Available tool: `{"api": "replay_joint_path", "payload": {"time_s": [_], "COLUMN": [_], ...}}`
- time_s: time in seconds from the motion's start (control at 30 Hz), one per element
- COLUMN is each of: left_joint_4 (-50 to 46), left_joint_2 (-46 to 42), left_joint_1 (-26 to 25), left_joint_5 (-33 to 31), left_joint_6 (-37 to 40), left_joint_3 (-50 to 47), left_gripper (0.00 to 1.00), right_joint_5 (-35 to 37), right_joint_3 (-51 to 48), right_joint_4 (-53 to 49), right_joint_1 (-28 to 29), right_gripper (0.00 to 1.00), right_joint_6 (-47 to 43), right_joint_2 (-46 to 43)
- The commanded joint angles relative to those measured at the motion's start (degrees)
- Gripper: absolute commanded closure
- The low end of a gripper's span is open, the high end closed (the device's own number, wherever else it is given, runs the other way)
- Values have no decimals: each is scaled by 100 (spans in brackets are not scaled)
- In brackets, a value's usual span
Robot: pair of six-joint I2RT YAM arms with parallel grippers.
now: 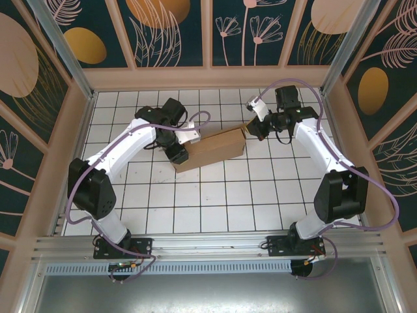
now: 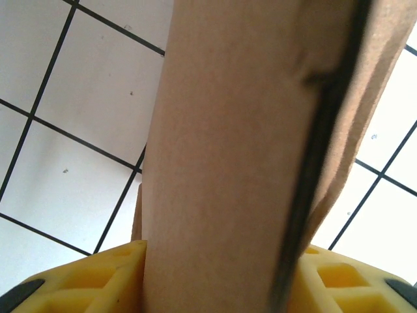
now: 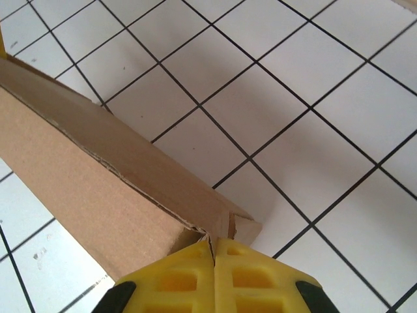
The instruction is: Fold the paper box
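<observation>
White tiled table inside patterned wall panels: the paper box lies near centre, apparently not yet closed into a carton, its torn-edged right corner perhaps unfinished. The left gripper is opening around the box's left end; the right gripper, fingers together, touches that right corner.

Matt, rough-edged corrugated cardbd — paper box; smooth tile-look table; yellow plastic on right end effector.
</observation>
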Motion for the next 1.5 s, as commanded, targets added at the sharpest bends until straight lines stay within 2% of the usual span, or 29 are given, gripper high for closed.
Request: {"api": "replay_joint_path", "payload": {"time_s": [0.0, 0.1, 0.17, 0.3, 0.5, 0.6, 0.77, 0.97, 1.13, 1.3, 1.4, 1.47], "left_joint_4": [306, 335, 426, 644, 928, 968, 1003, 1311, 1675, 2332, 2956, 3305], "left_joint_2": [370, 431, 402, 293, 200, 161, 10, -551, -872, -1005, -1034, -1016], "left_joint_1": [16, 20, 24, 20, 17, 21, 62, 270, 360, 613, 630, 649], "left_joint_5": [64, -51, -152, -220, -393, -472, -598, -335, 157, 860, 922, 892], "left_joint_6": [-201, -243, -257, -307, -430, -490, -496, -638, -652, -819, -913, -963], "left_joint_3": [-2, 82, 92, 71, -155, -172, -269, -678, -1135, -1393, -1657, -1850], "left_gripper": [53, 50, 38, 31, 30, 24, 24, 23, 12, 4, 2, 4], "right_joint_5": [0, 166, 289, 458, 563, 700, 764, 820, 809, 784, 710, 643], "right_joint_3": [134, 77, 35, 34, 47, 29, -3, 48, 184, 258, 330, 428], "right_joint_4": [67, 82, 135, 172, 142, 96, 59, 7, -53, -114, -236, -343], "right_joint_1": [96, 131, 146, 189, 206, 207, 190, 156, 100, 20, -69, -152], "right_gripper": [100, 100, 100, 100, 100, 100, 100, 100, 100, 100, 100, 100], "right_joint_6": [717, 895, 989, 1192, 1368, 1394, 1394, 1364, 1352, 1092, 968, 898], "right_joint_2": [-52, -99, -139, -186, -161, -161, -226, -175, -47, -5, 46, 117]}}
